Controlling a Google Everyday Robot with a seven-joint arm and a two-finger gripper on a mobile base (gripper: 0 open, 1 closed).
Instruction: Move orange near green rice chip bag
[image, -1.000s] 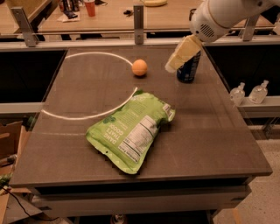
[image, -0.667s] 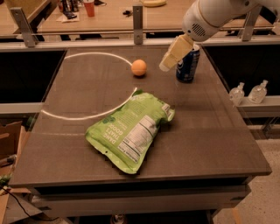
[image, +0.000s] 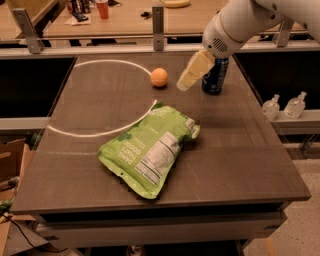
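The orange sits on the dark table at the back centre, just inside a white chalk arc. The green rice chip bag lies flat in the middle of the table, white nutrition panel up, well in front of the orange. My gripper hangs from the white arm coming in from the upper right. It is a short way right of the orange and apart from it, with nothing in it.
A blue soda can stands just right of the gripper, partly behind it. A white chalk arc curves over the table's left half. Two clear bottles stand off the table's right edge. A rail with posts runs behind.
The gripper has moved left and a little down, away from the soda can and toward the orange. The orange, bag and can have not moved.
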